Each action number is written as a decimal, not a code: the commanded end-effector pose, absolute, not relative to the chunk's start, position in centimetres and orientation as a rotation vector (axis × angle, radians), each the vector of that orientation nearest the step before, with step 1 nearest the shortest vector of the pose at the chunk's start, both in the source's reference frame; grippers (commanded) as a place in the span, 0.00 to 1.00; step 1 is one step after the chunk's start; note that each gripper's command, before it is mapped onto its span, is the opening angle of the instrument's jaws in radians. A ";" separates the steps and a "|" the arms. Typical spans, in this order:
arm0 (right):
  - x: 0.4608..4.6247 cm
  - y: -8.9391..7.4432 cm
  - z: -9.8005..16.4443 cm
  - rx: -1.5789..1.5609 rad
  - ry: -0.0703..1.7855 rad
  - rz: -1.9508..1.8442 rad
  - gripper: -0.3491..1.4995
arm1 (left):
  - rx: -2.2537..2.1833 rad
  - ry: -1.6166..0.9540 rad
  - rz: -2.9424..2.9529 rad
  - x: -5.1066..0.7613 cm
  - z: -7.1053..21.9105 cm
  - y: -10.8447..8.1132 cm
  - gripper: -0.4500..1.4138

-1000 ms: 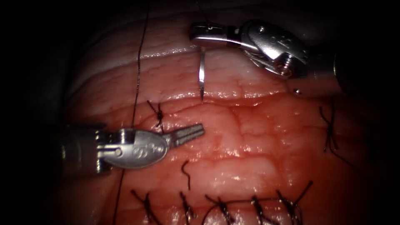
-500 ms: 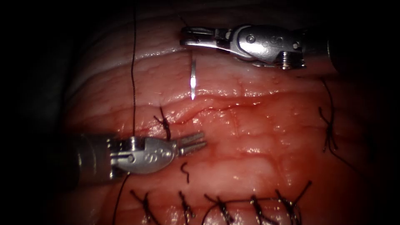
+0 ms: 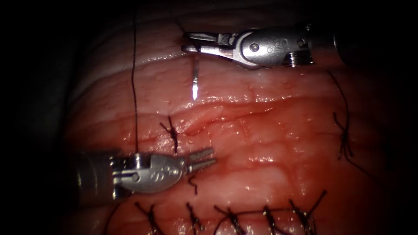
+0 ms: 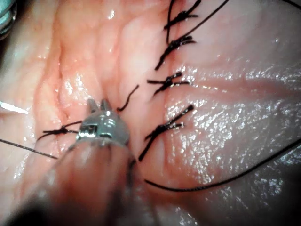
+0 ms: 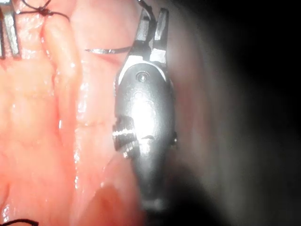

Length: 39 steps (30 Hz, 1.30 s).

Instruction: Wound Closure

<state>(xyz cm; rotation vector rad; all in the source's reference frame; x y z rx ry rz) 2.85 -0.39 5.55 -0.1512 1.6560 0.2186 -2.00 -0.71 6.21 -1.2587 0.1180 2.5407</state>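
My right steel gripper [image 3: 190, 42] clamps the curved silver needle [image 3: 194, 82] near its tail, point hanging free above the glistening pink tissue [image 3: 270, 143]; my left gripper [image 3: 208, 157], slightly parted, holds nothing beside the cut [image 3: 226, 115].

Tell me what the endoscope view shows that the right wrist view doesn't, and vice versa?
Endoscope: a row of stitches along the bottom. Right wrist: the needle seated toward the jaws' tips, close up. Both: the right tool gripping the needle near its blunt end, point clear of the tissue; the left tool, open, empty.
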 end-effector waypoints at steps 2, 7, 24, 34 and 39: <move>2.94 -0.4 5.6 -0.153 1.656 0.203 0.00 | -1.262 0.114 2.539 -2.04 6.2 -0.7 0.18; 2.94 -0.5 5.6 -0.179 1.642 0.139 0.00 | -1.270 0.112 2.531 -1.99 6.2 -0.7 0.19; 2.95 -0.7 5.6 -0.395 1.602 -0.115 0.00 | -1.290 0.117 2.506 -1.99 6.1 -0.7 0.19; 2.95 -0.7 5.6 -0.462 1.588 -0.166 0.00 | -1.295 0.117 2.503 -1.99 6.1 -0.7 0.19; 2.95 -0.8 5.7 -0.511 1.593 -0.224 0.00 | -1.305 0.117 2.487 -1.98 6.0 -0.6 0.19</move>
